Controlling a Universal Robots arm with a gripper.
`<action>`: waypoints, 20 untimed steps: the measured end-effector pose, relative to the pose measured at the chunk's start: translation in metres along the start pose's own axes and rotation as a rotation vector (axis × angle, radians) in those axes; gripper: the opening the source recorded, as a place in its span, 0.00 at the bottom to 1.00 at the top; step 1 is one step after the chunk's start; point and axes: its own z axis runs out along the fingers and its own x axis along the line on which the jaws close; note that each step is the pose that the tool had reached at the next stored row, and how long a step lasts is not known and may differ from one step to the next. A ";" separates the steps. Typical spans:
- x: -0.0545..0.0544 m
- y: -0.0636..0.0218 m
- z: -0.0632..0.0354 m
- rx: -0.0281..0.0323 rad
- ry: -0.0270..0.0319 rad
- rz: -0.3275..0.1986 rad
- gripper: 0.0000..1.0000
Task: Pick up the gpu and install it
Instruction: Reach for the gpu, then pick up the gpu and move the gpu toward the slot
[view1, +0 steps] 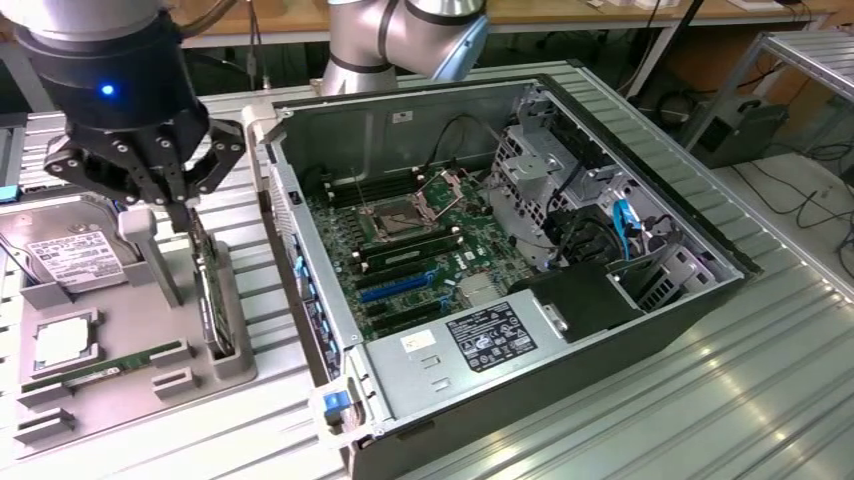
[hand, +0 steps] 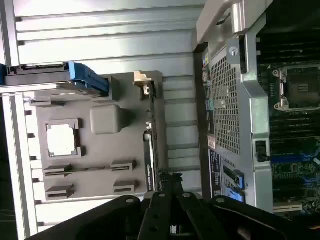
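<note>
The gpu (view1: 211, 300) stands on edge in a slot of the grey holder tray (view1: 134, 400), so I see it as a thin dark card; the wrist view shows the gpu (hand: 149, 160) edge-on. My gripper (view1: 183, 200) hangs right over its upper end with the black fingers pinched together above the card's top edge. In the wrist view the gripper (hand: 169, 182) is closed above that same end. The card is still seated in the tray. The open computer case (view1: 534, 350) lies to the exterior view's right, with its motherboard (view1: 414, 250) and blue slots (view1: 394, 285) exposed.
On the tray lie a silver hard drive (view1: 67, 255), a CPU (view1: 60, 340) and a long RAM stick (view1: 107, 365). A grey post (view1: 154, 255) rises beside the card. The case wall (view1: 300, 260) stands close to the tray. Cables and a drive cage (view1: 534, 180) fill the case's far side.
</note>
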 end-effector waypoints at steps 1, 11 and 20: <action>0.016 -0.0014 0.0086 -0.0001 0.0005 -0.001 0.11; 0.016 -0.0019 0.0310 -0.0005 -0.0065 0.002 0.42; 0.016 -0.0023 0.0448 -0.0013 -0.0207 0.018 0.42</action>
